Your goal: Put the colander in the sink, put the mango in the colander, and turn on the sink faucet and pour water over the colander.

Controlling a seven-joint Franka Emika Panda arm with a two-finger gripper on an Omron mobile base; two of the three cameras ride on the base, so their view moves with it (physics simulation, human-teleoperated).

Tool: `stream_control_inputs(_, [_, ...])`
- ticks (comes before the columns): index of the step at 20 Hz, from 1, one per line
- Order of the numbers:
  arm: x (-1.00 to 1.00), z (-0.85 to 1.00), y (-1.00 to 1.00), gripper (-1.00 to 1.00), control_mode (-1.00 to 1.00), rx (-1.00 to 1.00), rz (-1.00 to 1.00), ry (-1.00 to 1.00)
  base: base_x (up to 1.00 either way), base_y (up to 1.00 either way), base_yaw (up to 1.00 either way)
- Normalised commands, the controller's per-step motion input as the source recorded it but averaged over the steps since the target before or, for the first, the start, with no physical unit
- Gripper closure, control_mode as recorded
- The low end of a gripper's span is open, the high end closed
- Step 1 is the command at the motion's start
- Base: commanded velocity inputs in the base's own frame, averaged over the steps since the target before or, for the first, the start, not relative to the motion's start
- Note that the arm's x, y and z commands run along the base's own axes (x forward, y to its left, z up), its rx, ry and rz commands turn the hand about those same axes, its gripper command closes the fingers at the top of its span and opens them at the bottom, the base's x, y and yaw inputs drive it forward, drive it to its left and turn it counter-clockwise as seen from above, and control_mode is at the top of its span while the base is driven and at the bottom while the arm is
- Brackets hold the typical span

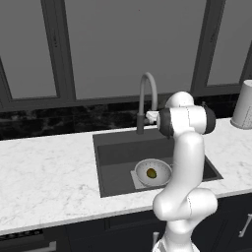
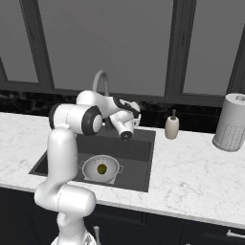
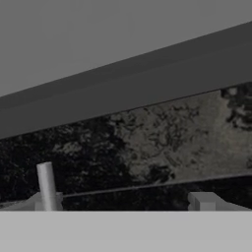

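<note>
The right base view shows a soap bottle (image 2: 172, 127) at 3 o'clock of the sink (image 2: 139, 167) and a grey canister (image 2: 231, 123) further right; the left base view has the arm covering that side. The colander (image 1: 153, 172) sits in the sink with the mango (image 1: 151, 173) inside it. The sink faucet (image 1: 147, 98) arches at 12 o'clock of the basin. In the hand view the gripper (image 3: 125, 202) faces the dark backsplash (image 3: 162, 142), fingers (image 3: 47, 186) spread wide, holding nothing
</note>
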Motion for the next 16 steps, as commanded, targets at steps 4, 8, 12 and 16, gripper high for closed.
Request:
stream_control_inputs(4, [0.0, 0.0, -0.82, -1.0, -1.0, 0.0, 0.0, 0.0, 0.0, 0.0, 0.0])
stream_control_inputs(8, [0.0, 0.0, -0.86, -1.0, -1.0, 0.0, 0.0, 0.0, 0.0, 0.0, 0.0])
stream_control_inputs(12, [0.0, 0.0, -0.85, -1.0, -1.0, 0.0, 0.0, 0.0, 0.0, 0.0, 0.0])
stream_control_inputs(16, [0.0, -0.01, -0.79, -1.0, -1.0, 0.0, 0.0, 0.0, 0.0, 0.0, 0.0])
